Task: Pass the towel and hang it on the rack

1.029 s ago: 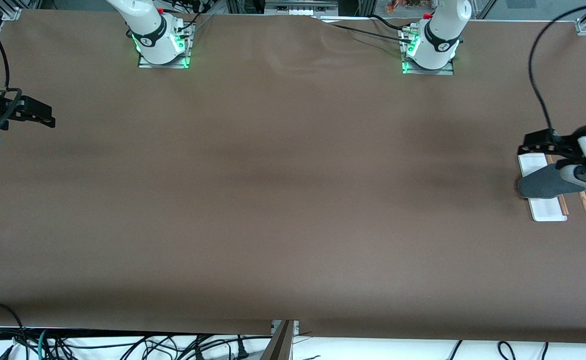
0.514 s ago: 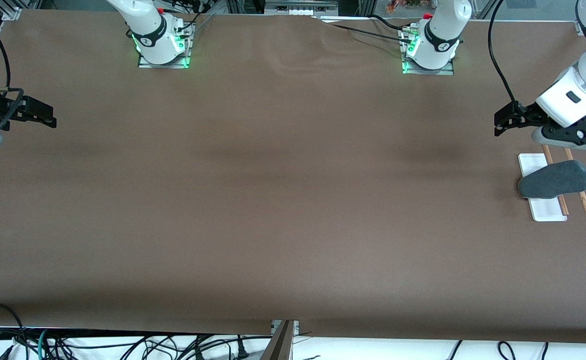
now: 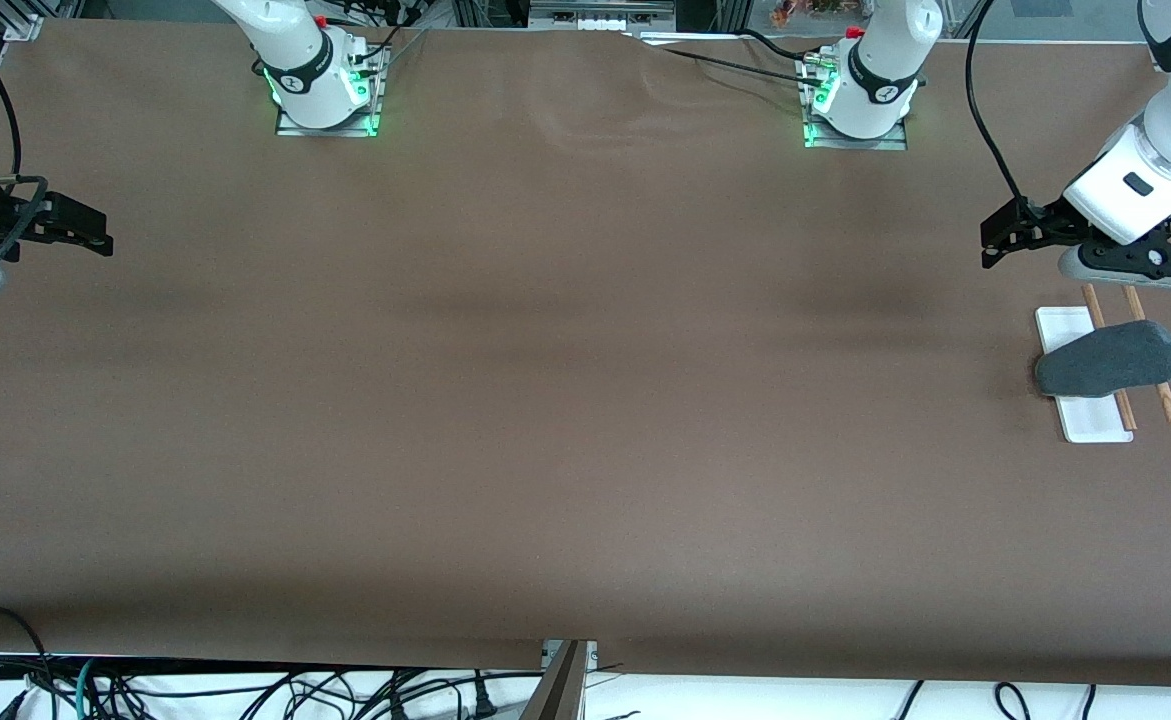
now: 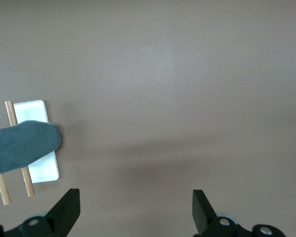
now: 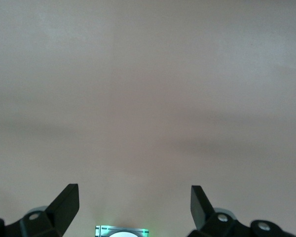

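Towel (image 3: 1115,360): dark grey, soft, draped across both rods of rack (image 3: 1085,425).
Left gripper (image 3: 1007,240): spread wide, empty, above table beside rack.
Right gripper (image 3: 85,232): spread wide, empty, waiting at its table end.

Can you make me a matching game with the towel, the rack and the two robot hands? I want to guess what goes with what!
Things:
1. towel
2. rack
3. left gripper
4. right gripper

Clues:
A. open, over bare table at the right arm's end
B. dark grey, draped over two brown rods
C. open, up in the air close to the rack
D. flat white base, at the left arm's end of the table

Pairs: 1-B, 2-D, 3-C, 4-A
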You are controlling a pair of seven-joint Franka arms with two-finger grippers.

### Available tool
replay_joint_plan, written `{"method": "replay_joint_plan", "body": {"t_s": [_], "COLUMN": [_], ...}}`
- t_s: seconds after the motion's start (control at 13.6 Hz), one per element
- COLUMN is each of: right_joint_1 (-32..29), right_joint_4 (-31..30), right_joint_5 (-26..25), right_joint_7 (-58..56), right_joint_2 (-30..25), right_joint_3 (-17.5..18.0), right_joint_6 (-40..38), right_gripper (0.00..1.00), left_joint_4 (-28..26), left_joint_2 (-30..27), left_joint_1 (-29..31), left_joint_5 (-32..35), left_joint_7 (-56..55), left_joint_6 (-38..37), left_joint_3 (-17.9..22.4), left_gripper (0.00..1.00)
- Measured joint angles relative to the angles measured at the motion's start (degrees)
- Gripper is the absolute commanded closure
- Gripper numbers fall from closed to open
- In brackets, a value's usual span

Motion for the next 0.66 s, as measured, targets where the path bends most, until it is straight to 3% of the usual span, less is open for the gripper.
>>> {"method": "replay_joint_plan", "body": {"t_s": [0.66], "right_joint_1": [1.1], "right_joint_4": [0.0], "right_joint_5": [-0.01], "right_joint_7": [-0.04], "right_joint_2": [0.0], "right_joint_3": [0.11], "right_joint_6": [0.54], "right_gripper": [0.0], "left_joint_4": [1.97], "left_joint_2": [1.66], "left_joint_1": [-0.02], "left_joint_5": [-2.91], "left_joint_7": [-0.77], "left_joint_6": [-1.24], "left_joint_3": [0.43], "left_gripper": [0.0]}}
